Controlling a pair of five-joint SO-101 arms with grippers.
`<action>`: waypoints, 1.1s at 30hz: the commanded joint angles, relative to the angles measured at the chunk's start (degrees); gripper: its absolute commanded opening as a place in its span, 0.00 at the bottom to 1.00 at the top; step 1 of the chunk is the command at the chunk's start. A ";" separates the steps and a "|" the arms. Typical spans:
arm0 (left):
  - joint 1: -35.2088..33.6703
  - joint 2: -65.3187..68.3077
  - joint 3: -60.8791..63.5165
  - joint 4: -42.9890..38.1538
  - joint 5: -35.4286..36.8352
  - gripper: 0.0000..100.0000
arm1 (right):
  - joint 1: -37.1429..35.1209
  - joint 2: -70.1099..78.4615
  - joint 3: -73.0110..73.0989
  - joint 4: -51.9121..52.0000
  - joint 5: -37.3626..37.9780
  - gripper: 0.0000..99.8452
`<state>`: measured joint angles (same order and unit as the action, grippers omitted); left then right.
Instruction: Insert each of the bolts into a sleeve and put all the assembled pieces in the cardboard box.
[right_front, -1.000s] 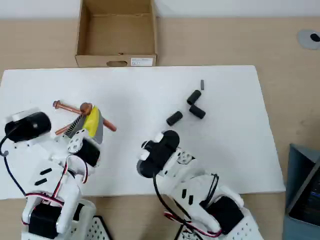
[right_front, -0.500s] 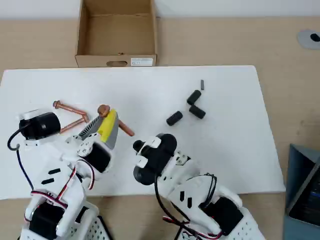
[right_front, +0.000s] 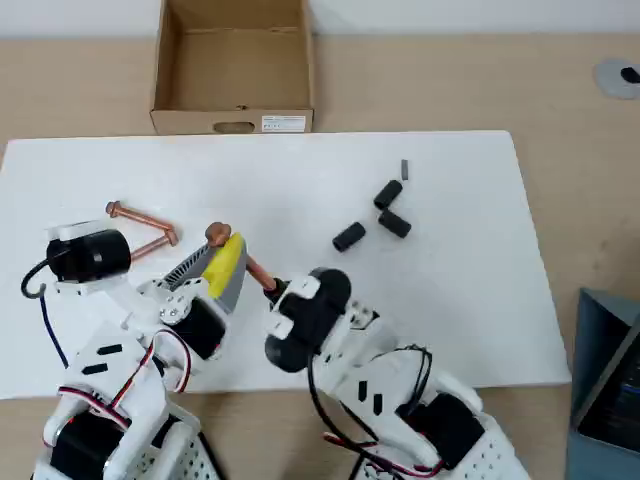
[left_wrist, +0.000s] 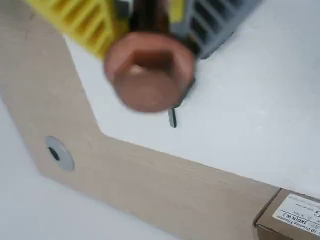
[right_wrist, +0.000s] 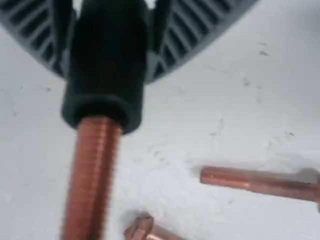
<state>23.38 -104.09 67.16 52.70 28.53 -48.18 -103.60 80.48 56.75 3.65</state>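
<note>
While the left hand (right_front: 230, 255) is clenched around a copper bolt (right_front: 255, 270) just below its hexagonal head, the right hand (right_wrist: 111, 30) is clenched on a black sleeve (right_wrist: 107, 75), and the two meet near the front middle of the white tabletop (right_front: 460, 300). Seen from above, the bolt's long axis runs on a diagonal: its head points toward ten or eleven o'clock and its threaded end toward four or five o'clock. The sleeve lies in that same four-to-five o'clock direction from the left hand, touching the bolt, with its bore seemingly in line with the shaft. From the right wrist, the threaded end is seen entering the sleeve's mouth; how deep it sits cannot be told. The coming move probably depends on keeping both axes lined up while the bolt is pushed along that diagonal. Two spare bolts (right_front: 140, 216) lie at about nine o'clock from the joined pair, three loose sleeves (right_front: 394, 224) at about two o'clock, and the cardboard box (right_front: 235, 120) stands well apart at twelve o'clock.
</note>
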 joint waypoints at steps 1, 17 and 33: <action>0.53 -0.31 -3.52 -0.09 -0.62 0.00 | -0.40 -9.54 0.22 -3.52 2.46 0.01; 7.74 -0.31 -0.44 4.66 -0.88 0.00 | -0.48 -9.54 0.13 -3.78 2.55 0.01; 13.01 -0.40 4.66 11.78 -6.24 0.00 | -0.48 -9.54 0.22 -3.69 2.46 0.01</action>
<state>34.90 -104.44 70.77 63.69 22.81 -48.62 -103.52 81.19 54.73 5.76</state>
